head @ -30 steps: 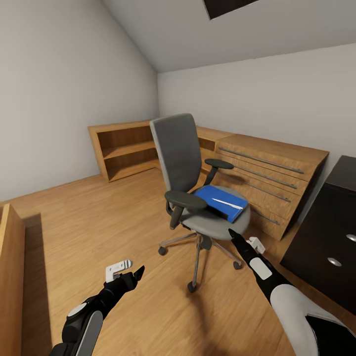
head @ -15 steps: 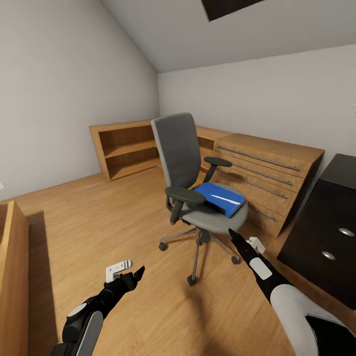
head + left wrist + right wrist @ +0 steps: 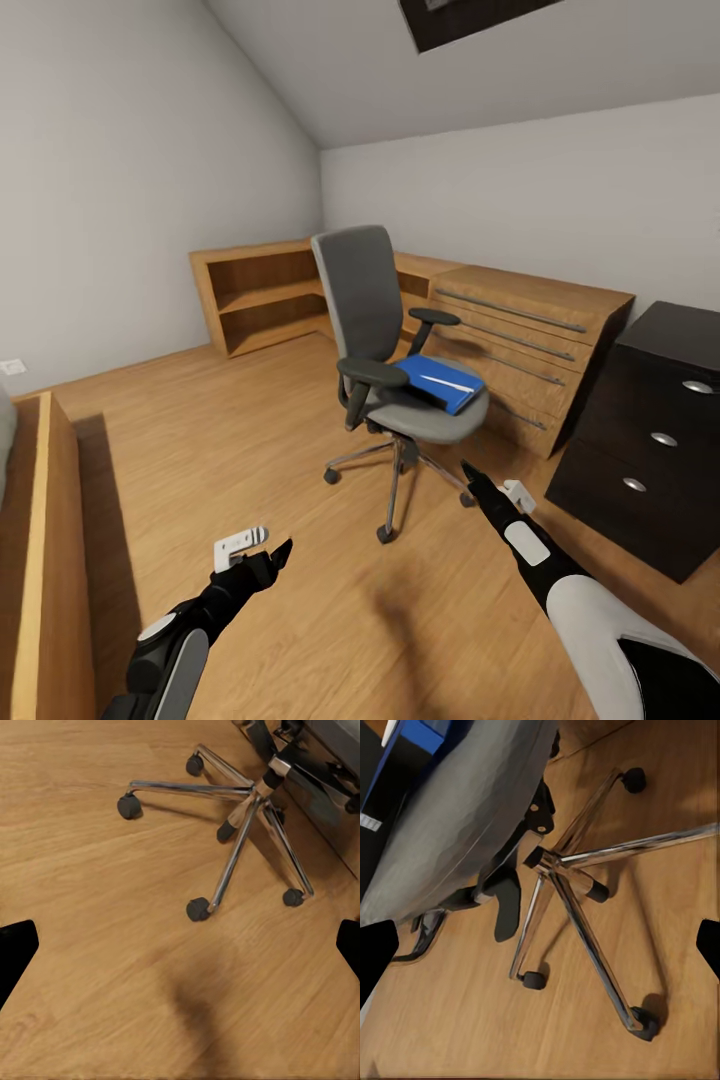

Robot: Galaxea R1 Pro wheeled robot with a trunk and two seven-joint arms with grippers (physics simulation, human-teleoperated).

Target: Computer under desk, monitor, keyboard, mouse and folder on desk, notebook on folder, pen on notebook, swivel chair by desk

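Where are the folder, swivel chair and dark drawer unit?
folder (image 3: pixel 437 384), head view, blue cover.
swivel chair (image 3: pixel 356 280), head view, grey backrest.
dark drawer unit (image 3: pixel 640 440), head view, drawer front.

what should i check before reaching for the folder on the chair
1. Folder lies flat on the swivel chair seat: ok.
2. White pen rests on the folder: ok. Notebook: cannot tell.
3. Right gripper empty, jaws apart: ok.
4. Left gripper empty, jaws apart: ok.
5. Right gripper close enough to grasp: not ok, it sits short of the seat and below it.
6. Dark drawer unit stands apart from the chair: ok.
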